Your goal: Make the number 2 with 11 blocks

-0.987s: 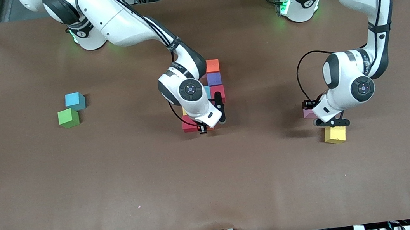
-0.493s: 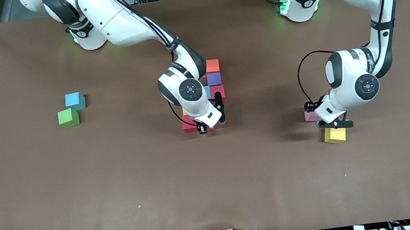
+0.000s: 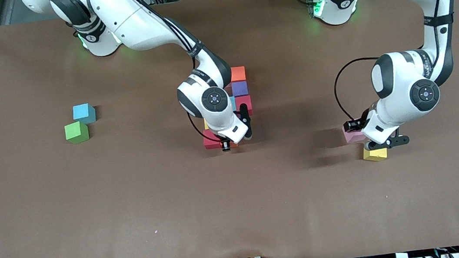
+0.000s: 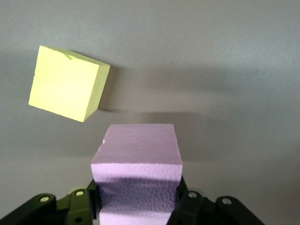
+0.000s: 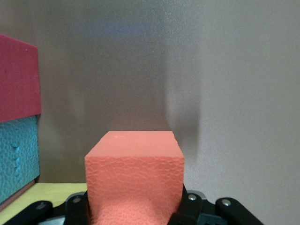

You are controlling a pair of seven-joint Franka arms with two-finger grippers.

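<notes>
Right gripper [image 5: 133, 206] pinches an orange foam cube [image 5: 133, 164], its fingers pressed against two opposite sides. It is down at the row of the unfinished number 2 [image 3: 235, 102] that lies nearest the front camera. There the orange foam cube sits just beside a red foam cube [image 3: 212, 140], on that cube's side toward the left arm's end of the table.

Farther from the camera, the digit's edge toward the left arm's end is a straight column set edge to edge: a second red cube [image 3: 244, 103], a purple cube [image 3: 240, 88] and another orange cube [image 3: 237, 74]. A light blue cube [image 3: 232, 102] and a yellow sliver [image 3: 206, 125] show past the right arm's wrist, which hides the rest.

Left gripper [image 4: 139, 206] clamps a pink foam cube [image 4: 138, 150] by its sides, over the brown tabletop [image 3: 134, 211] toward the left arm's end. A loose yellow foam cube [image 3: 375, 154] lies near it, apart, turned at an angle to it.

Brown surface runs wide between the digit and this pair, and from both to the table's near edge.

Toward the right arm's end, a loose light blue foam cube [image 3: 83, 112] and a green foam cube [image 3: 76, 132] meet at a corner, well apart from the digit.
</notes>
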